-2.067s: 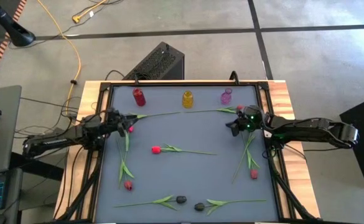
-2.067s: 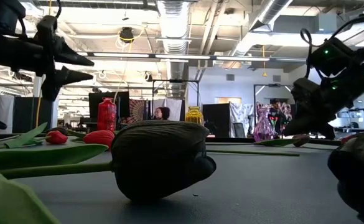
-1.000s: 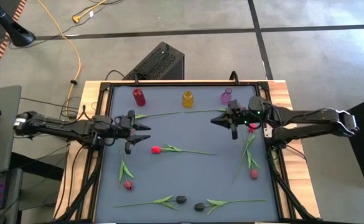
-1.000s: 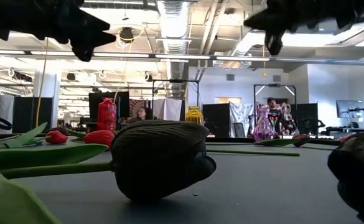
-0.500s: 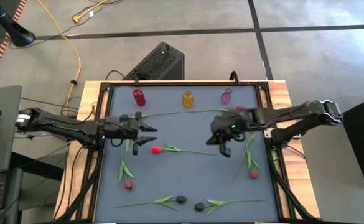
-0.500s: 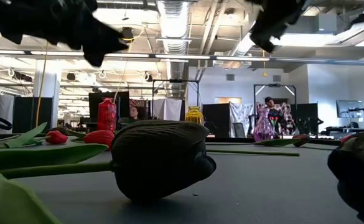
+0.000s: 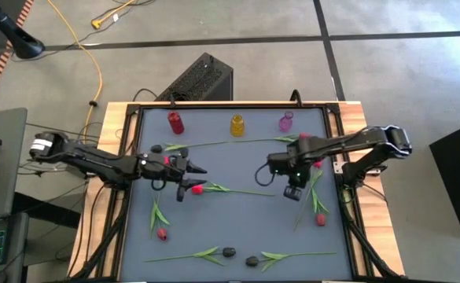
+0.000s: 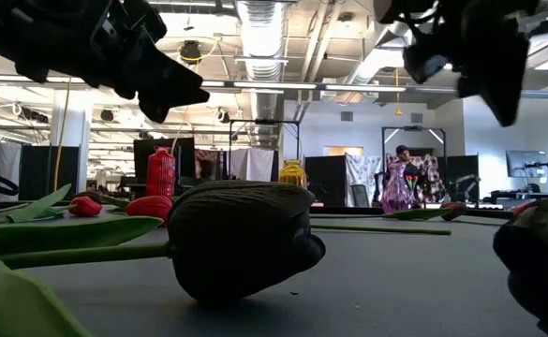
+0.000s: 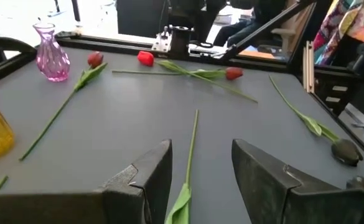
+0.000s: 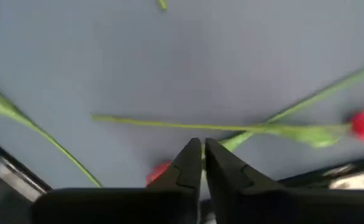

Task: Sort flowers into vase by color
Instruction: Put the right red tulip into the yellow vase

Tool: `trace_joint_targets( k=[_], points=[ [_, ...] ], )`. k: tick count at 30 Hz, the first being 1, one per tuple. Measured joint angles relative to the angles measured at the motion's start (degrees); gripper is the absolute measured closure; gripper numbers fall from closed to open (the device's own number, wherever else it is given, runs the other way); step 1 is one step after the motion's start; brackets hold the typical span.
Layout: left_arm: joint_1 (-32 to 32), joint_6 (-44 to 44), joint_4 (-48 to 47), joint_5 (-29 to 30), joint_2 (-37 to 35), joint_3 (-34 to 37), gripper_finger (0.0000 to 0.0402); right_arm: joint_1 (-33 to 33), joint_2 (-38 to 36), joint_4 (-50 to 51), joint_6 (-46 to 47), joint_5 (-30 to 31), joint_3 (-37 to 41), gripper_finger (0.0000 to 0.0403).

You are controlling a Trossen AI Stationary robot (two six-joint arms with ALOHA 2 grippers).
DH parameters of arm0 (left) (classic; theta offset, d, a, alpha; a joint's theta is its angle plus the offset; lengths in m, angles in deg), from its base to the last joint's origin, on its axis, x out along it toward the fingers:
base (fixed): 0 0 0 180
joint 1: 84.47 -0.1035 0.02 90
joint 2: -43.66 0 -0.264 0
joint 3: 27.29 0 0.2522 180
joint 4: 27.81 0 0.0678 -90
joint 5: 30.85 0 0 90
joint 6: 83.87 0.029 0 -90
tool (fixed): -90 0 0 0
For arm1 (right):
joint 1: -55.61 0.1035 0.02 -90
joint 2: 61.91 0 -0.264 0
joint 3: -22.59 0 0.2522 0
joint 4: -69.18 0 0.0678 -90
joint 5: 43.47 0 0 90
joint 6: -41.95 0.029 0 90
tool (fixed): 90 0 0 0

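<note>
A red tulip point(image 7: 196, 189) lies mid-table, its stem point(image 7: 245, 192) running toward the right edge. My left gripper point(image 7: 192, 180) hangs open just over its head, and in the left wrist view point(image 9: 200, 163) the stem point(image 9: 191, 140) runs away between the fingers without touching them. My right gripper point(image 7: 292, 191) points down, shut point(image 10: 202, 155), above the table near the stem's free end point(image 10: 107, 118). More red and dark tulips lie flat around the table. Red point(image 7: 175, 123), yellow point(image 7: 237, 125) and purple point(image 7: 285, 121) vases stand along the far edge.
Two stems point(image 7: 214, 144) point(image 7: 281, 139) lie in front of the vases. Two red tulips point(image 7: 316, 200) lie at the right and two point(image 7: 161, 233) at the left. Two dark heads point(image 7: 229, 252) point(image 7: 252, 261) sit at the near edge, one of them point(image 8: 241, 239) filling the low view.
My left gripper has slid toward the table's middle and toward the red tulip's head, staying open. My right gripper has left the purple vase's side, gone toward the near edge, and tipped from level to pointing down. No flower has moved.
</note>
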Motion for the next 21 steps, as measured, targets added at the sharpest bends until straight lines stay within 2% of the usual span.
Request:
trace_joint_targets(
  k=[5,9,15,21],
  points=[
    [0.00,2.30,0.87,-0.51,-0.33,-1.35,0.0246,-0.31,-3.49,-4.17,17.73,-1.85,4.61,0.0300],
    [0.00,4.68,0.21,-1.61,-0.40,-3.95,0.0246,1.16,-6.44,-7.84,25.39,-2.29,8.90,0.0245],
    [0.02,4.82,-2.42,-1.99,-0.40,-6.12,0.0246,3.95,-11.97,-14.28,38.49,-1.02,19.74,0.0167],
    [0.02,2.85,-5.31,-1.12,-0.40,-6.12,0.0246,6.60,-14.35,-18.59,45.68,1.48,24.47,0.0151]
  ],
)
